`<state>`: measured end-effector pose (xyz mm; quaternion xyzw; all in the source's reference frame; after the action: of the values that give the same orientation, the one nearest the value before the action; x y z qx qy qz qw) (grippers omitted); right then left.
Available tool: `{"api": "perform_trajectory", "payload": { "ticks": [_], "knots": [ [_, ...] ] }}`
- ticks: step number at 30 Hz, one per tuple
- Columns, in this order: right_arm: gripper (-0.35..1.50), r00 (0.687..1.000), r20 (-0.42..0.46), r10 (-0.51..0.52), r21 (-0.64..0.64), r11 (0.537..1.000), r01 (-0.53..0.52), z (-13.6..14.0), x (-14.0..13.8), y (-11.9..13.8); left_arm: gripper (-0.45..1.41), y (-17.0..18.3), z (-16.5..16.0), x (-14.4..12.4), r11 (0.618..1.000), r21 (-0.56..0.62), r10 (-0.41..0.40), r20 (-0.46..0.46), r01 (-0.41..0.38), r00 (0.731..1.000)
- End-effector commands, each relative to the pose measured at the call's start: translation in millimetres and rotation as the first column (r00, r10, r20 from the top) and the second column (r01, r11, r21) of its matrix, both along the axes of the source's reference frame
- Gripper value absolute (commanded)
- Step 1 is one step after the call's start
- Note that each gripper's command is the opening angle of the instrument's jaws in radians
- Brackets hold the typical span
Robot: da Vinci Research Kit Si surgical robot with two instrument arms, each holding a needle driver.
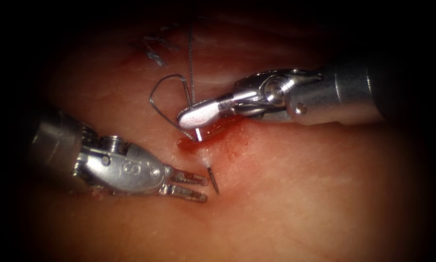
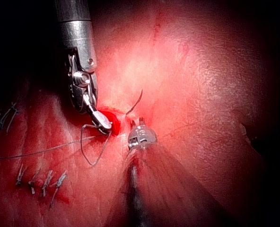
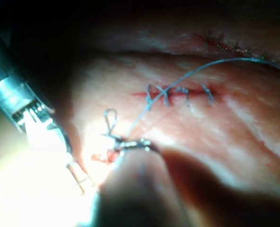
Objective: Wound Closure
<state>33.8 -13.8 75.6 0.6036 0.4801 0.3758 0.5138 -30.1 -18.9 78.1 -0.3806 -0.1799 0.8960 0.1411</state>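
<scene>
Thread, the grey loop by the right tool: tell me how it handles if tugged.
Probably floppy: the thin grey thread lies in a slack loop on the pink tissue. Likely snags if tugged: it trails the curved steel needle, lodged in tissue, held near its rear by the right tool; the left tool holds nothing.

Needle (image 1: pixel 213 180) mid-curve lies buried in tissue (image 1: pixel 300 194).

The tissue (image 1: pixel 300 194) is pale pink, streaked white, with a wet red fluid (image 1: pixel 222 133) patch at the cut. The thread (image 1: pixel 191 58) is grey-blue, the needle (image 1: pixel 213 179) dark steel grey. Both hands, left (image 1: pixel 191 186) and right (image 1: pixel 198 115), are shiny silver metal.
</scene>
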Motion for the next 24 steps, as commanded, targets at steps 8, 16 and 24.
{"api": "perform_trajectory", "payload": {
  "ticks": [8,16,24],
  "knots": [
    [0.39,1.0,0.015,0.0,0.075,0.997,-0.001,-0.6,-0.5,-2.1,-0.08,-0.5,0.4,-0.4,1.0,0.001,0.0,0.001,0.0,1.0],
    [1.35,0.976,-0.089,0.201,-0.5,0.838,-0.218,2.2,-0.1,0.5,-0.08,-0.4,0.0,-0.3,1.0,0.001,-0.004,-0.001,0.004,1.0],
    [1.43,0.969,-0.059,0.241,-0.488,0.84,-0.238,4.4,-2.4,3.5,-0.08,0.0,-0.5,-0.1,1.0,-0.012,-0.011,-0.007,0.011,1.0]
  ]
}}
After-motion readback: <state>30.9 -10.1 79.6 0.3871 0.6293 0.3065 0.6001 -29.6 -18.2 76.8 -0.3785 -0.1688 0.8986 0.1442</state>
